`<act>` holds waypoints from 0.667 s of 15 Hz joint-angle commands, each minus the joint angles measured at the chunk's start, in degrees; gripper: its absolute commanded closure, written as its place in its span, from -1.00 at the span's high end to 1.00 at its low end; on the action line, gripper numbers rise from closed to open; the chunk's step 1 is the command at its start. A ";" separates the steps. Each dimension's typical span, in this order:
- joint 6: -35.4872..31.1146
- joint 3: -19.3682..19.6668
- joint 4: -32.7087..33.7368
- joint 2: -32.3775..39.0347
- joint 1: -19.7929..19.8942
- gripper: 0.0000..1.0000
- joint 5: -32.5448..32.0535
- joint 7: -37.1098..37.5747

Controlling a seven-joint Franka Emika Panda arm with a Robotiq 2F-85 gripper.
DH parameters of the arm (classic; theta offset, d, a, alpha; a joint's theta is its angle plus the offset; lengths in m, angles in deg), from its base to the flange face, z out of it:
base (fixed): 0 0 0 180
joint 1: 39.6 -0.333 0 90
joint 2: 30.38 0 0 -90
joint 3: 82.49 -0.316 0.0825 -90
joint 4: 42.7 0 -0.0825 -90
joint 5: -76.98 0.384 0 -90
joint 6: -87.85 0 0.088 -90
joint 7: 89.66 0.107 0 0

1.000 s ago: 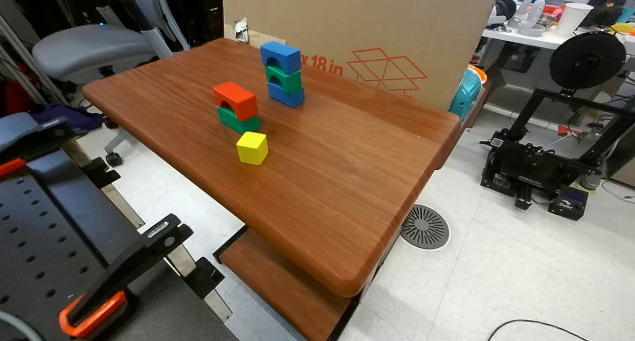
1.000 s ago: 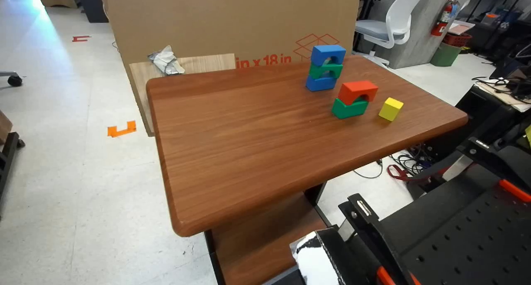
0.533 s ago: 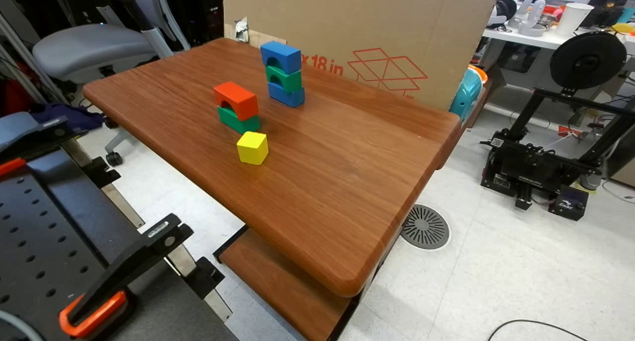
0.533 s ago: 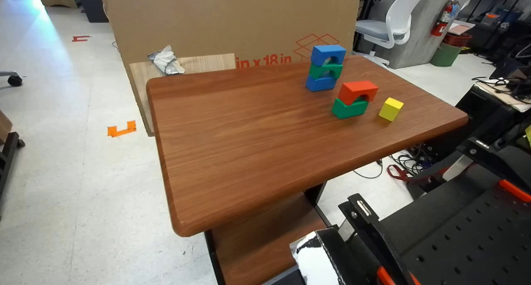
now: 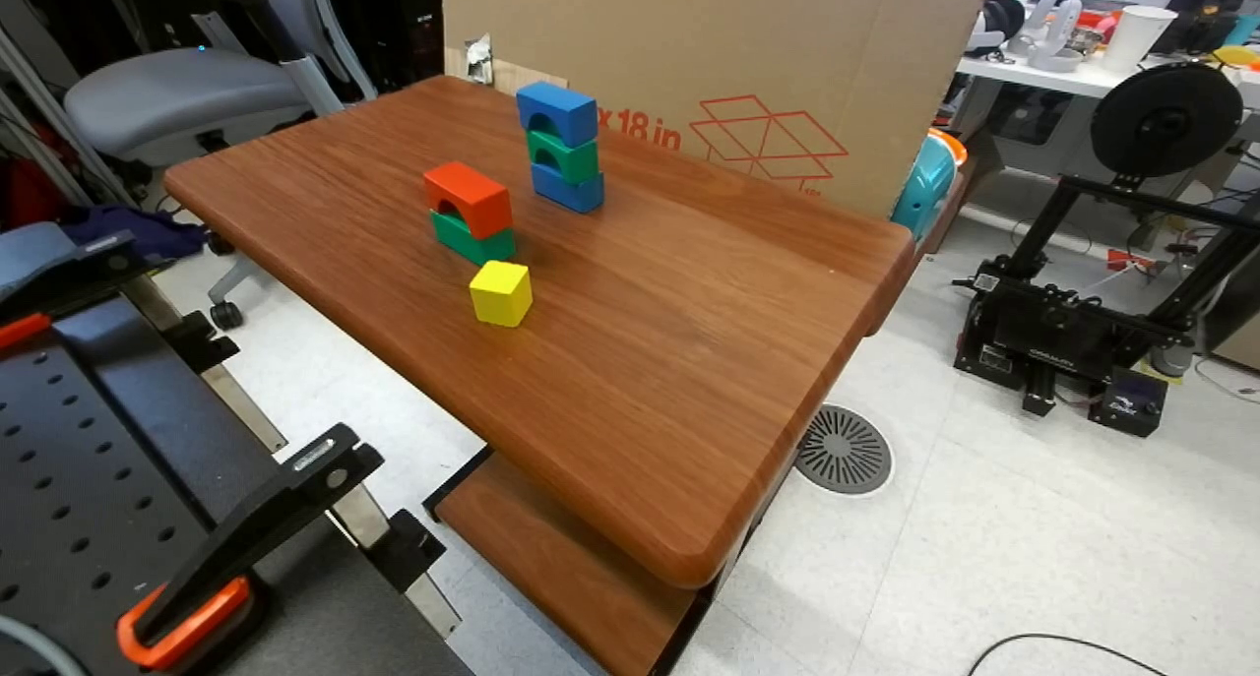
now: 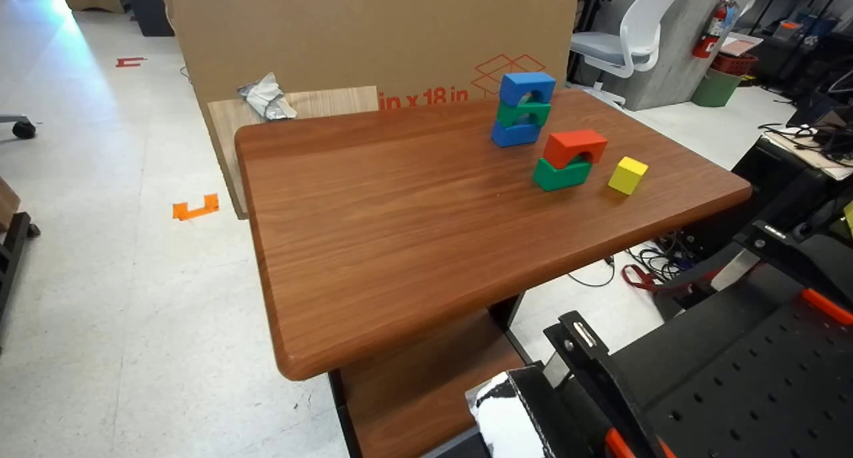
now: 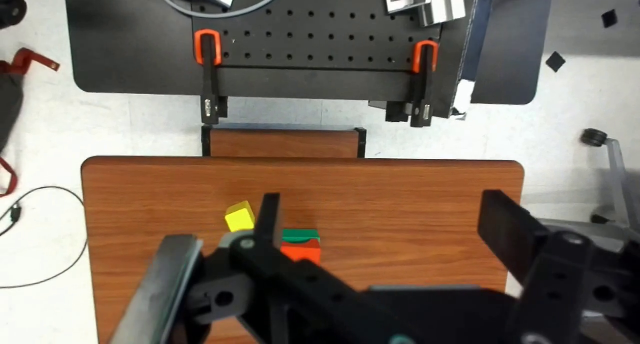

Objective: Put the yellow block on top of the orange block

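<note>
Nothing on the desk (image 5: 689,381) has moved since the earlier frames: every block lies as it did in both exterior views. Whether the hand (image 7: 382,201) has shifted I cannot tell, since it shows only in the wrist view, which has no earlier picture.

By my reading the task is unstarted. Left to right in an exterior view, the orange block (image 5: 471,192) comes first, an arch resting on a green block (image 5: 476,244). The yellow block (image 5: 501,294) follows at its five o'clock, bare-topped on the desk and just beside that pair. A tower of blue and green blocks (image 5: 573,156) stands beyond, at the yellow block's one o'clock (no part of this job, I take it). Reach, grasp, lift and placing are all left; the orange block's flat top is free to receive it.

In the wrist view, left to right again, the yellow block sits at about nine o'clock from the middle of the hand, outside its spread fingers (image 7: 269,216). The orange block shows at about eight o'clock, partly hidden behind the hand. The fingers stand wide apart and grip nothing. I judge the hand well above the desk, needing to travel toward nine o'clock and descend.
</note>
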 commanded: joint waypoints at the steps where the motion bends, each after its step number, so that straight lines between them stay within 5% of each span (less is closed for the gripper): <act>1: -7.31 1.58 -1.17 5.26 1.18 1.00 -1.28 -2.08; 10: -20.25 1.23 -2.04 19.75 2.29 1.00 -3.73 -0.33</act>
